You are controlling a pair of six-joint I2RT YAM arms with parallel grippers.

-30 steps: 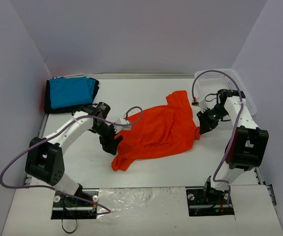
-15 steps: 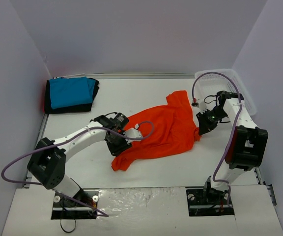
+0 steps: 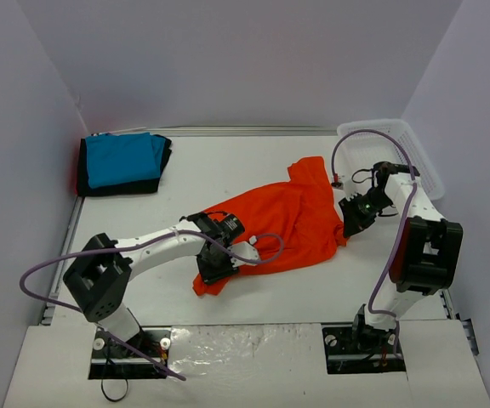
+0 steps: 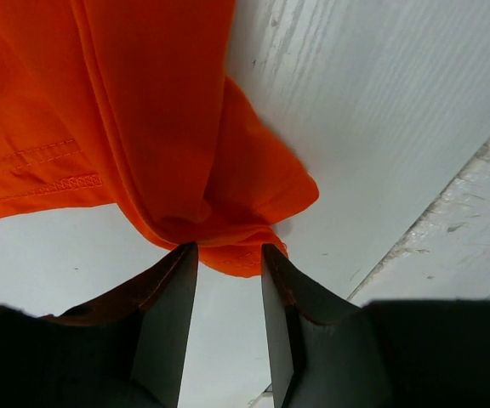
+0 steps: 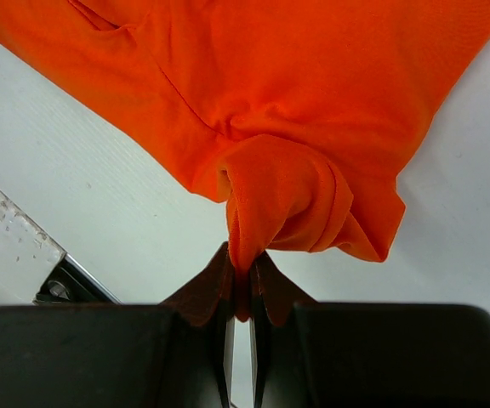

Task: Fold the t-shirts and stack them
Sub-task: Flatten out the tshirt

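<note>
The orange shirt (image 3: pixel 283 221) lies spread and rumpled on the white table (image 3: pixel 228 166), a little right of the middle. One sleeve reaches toward the far side, and its near left corner is bunched up.

The left gripper (image 3: pixel 217 265) is at that near left corner. In the left wrist view its two fingers stand partly apart, with a thick fold of the orange cloth lying just beyond the tips. White table shows in the gap beneath the fold.

The right gripper (image 3: pixel 347 225) is at the right edge of the same shirt. In the right wrist view its fingers are clenched almost together on a gathered tuck of the orange cloth, and the rest of the shirt fans out beyond them.

In the far left corner of the table, well apart from both arms, a folded turquoise shirt (image 3: pixel 122 159) rests on top of a folded black shirt (image 3: pixel 113 189), whose edge shows along the near and right sides. A white basket (image 3: pixel 415 144) stands at the far right, just beyond the right arm.
</note>
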